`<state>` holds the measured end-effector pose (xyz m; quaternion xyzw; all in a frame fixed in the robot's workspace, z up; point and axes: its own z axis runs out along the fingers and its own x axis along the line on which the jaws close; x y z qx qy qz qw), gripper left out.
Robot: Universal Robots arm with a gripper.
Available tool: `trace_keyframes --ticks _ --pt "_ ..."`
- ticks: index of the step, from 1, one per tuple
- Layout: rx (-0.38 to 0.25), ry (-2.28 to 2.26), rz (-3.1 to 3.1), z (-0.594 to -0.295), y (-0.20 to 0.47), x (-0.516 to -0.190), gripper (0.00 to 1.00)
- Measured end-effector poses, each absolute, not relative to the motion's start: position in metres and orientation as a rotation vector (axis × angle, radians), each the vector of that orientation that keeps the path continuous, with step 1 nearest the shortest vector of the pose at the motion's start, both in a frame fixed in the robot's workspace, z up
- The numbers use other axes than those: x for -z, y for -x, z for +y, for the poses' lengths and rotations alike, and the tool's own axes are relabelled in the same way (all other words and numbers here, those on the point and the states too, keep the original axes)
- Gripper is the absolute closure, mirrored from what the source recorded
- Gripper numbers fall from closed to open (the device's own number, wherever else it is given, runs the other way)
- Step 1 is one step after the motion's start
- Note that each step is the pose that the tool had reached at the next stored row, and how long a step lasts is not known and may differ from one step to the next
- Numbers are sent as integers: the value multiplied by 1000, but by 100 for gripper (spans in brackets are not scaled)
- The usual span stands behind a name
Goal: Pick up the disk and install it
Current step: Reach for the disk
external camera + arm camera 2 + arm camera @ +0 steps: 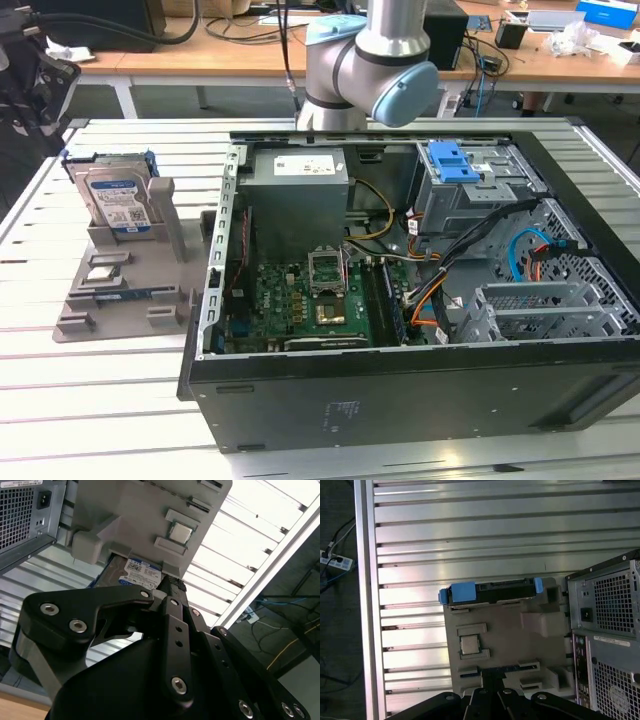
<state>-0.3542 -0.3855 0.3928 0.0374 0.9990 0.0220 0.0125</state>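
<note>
The disk (117, 200) stands on edge in a grey holder (120, 290) at the exterior view's left, its white-and-blue label facing the camera and blue frame around it. In the first wrist view I see its top edge (492, 589) with blue ends; in the second wrist view its label (138, 573) peeks past the holder. My gripper (40, 85) hangs above and in front of the disk, apart from it. Its black fingertips (172, 583) meet, shut on nothing, and they sit over the holder's near side (489, 674).
An open computer case (300, 400) lies at the exterior view's right of the holder, with a motherboard (300, 300), a drive cage with a blue latch (455, 160) and cables. A small chip (468, 644) rests in the holder. The slatted metal table (100, 400) ends near the holder.
</note>
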Motion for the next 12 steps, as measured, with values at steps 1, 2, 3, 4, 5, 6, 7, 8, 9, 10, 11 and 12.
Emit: trace_keyframes --ticks 1,2,3,4,5,6,7,8,9,10,11,12 --pt "-69 -117 3114 -385 356 -393 90" --pt "-69 -116 3114 -385 356 -393 90" --pt "-69 -116 3114 -385 356 -393 90" --pt "-68 -117 3114 -385 356 -393 90" --pt "-69 -117 3114 -385 356 -393 90" --pt "-69 -117 3114 -385 356 -393 90" --pt "-68 -117 3114 -385 356 -393 90" --pt "-69 -117 3114 -385 356 -393 90" --pt "-68 -117 3114 -385 356 -393 90" --pt "-69 -117 3114 -385 356 -393 90" --pt "-69 -117 3114 -385 356 -393 90" --pt "-69 -117 3114 -385 356 -393 90"
